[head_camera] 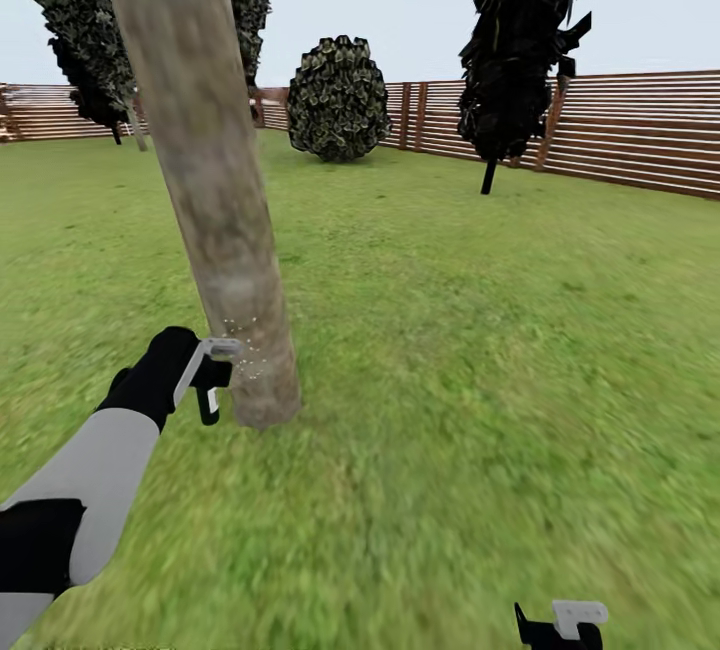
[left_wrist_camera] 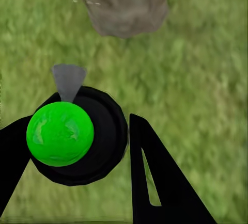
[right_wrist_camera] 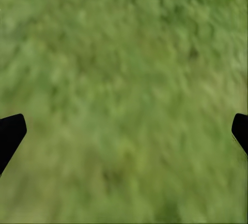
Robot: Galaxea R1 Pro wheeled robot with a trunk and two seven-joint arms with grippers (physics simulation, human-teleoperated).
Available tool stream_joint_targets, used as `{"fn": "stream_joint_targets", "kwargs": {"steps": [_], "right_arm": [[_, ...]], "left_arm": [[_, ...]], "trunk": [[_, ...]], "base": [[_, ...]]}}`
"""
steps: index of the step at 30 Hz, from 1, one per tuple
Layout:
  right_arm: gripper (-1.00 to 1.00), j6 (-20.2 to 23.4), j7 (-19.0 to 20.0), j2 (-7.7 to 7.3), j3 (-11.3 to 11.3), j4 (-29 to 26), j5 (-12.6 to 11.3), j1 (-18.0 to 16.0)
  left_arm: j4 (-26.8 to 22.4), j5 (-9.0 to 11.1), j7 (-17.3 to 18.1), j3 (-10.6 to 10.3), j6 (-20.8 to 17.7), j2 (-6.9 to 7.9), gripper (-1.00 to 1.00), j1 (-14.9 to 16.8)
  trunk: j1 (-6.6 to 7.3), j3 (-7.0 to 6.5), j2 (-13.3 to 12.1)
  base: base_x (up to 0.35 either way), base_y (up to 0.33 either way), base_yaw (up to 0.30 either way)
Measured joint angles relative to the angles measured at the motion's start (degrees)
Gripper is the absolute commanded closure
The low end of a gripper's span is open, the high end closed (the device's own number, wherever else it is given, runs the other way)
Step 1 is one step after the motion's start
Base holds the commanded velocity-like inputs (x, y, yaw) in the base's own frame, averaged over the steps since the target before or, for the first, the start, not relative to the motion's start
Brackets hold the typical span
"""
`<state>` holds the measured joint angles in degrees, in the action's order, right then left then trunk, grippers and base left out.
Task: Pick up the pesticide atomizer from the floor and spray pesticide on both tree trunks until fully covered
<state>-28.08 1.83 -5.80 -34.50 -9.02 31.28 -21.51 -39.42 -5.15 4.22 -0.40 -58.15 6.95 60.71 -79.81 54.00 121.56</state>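
Gripping the pesticide atomizer (left_wrist_camera: 60, 133), left gripper (head_camera: 205, 380) is clamped on it just beside the tree trunk (head_camera: 205, 170) base, nozzle twd bark. Whitish pesticide (head_camera: 245, 355) specks dot the trunk low down, near the nozzle. Right gripper (right_wrist_camera: 124, 131): fingers wide apart over grass floor (head_camera: 480, 350), well apart from trunk.

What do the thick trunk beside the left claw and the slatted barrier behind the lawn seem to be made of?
The thick grey-brown mottled trunk looks like rough, matt bark, flecked with whitish specks low down. The brown horizontal-slat fence looks like stained wood, judging by its warm, even boards; the render leaves that open.
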Motion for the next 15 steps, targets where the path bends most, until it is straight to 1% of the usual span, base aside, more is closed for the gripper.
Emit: {"fn": "stream_joint_targets", "kwargs": {"steps": [3, 5, 8, 15], "right_arm": [[-1.00, 0.00, 0.00, 0.00, 0.00, 0.00, 0.00, -0.01], [-1.00, 0.00, 0.00, 0.00, 0.00, 0.00, 0.00, 0.00], [-1.00, 0.00, 0.00, -0.02, 0.00, -0.01, 0.00, 0.01], [-1.00, 0.00, -0.08, -0.17, 0.00, -0.01, -0.01, 0.02]], "left_arm": [[0.00, 0.02, 0.00, -0.03, 0.00, 0.07, 1.00, -0.37], [0.02, -0.09, 0.00, 0.08, 0.06, 0.09, 1.00, -0.66], [0.09, -0.09, 0.00, 0.12, 0.10, 0.14, 1.00, -0.73], [0.07, -0.26, 0.00, 0.10, 0.11, 0.12, 1.00, -0.81]], "trunk": [[0.00, 0.00, 0.00], [0.00, 0.00, 0.00], [0.00, 0.00, 0.00], [-0.01, 0.00, 0.00]], "base": [[0.167, -0.245, 0.276], [0.170, -0.243, 0.169], [0.112, -0.257, 0.041], [0.007, -0.275, 0.002]]}}
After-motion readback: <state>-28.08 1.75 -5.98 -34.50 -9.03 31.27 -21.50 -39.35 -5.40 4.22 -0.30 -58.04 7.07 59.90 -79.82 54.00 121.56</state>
